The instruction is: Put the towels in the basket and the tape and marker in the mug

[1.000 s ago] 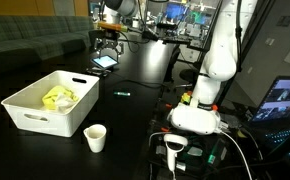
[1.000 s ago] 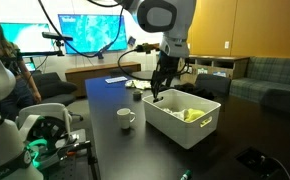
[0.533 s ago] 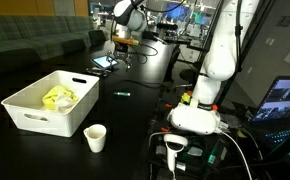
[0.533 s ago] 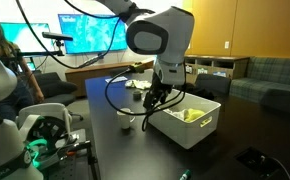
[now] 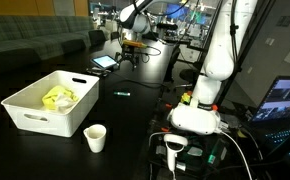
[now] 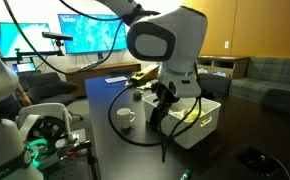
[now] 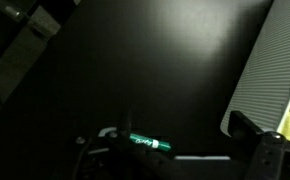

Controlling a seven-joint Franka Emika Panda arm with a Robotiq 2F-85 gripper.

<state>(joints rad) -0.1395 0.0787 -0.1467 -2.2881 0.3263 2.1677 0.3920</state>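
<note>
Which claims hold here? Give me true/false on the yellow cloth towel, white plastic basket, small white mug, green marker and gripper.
1. The bright yellow cloth towel lies inside the large white rectangular plastic basket. True.
2. The small white tapered mug stands inside the basket. False: it stands on the dark table, outside the basket.
3. The slim green marker lies on the table. True.
4. The gripper is clamped on the marker. False: its jaws are open and empty, and the marker lies on the table.
</note>
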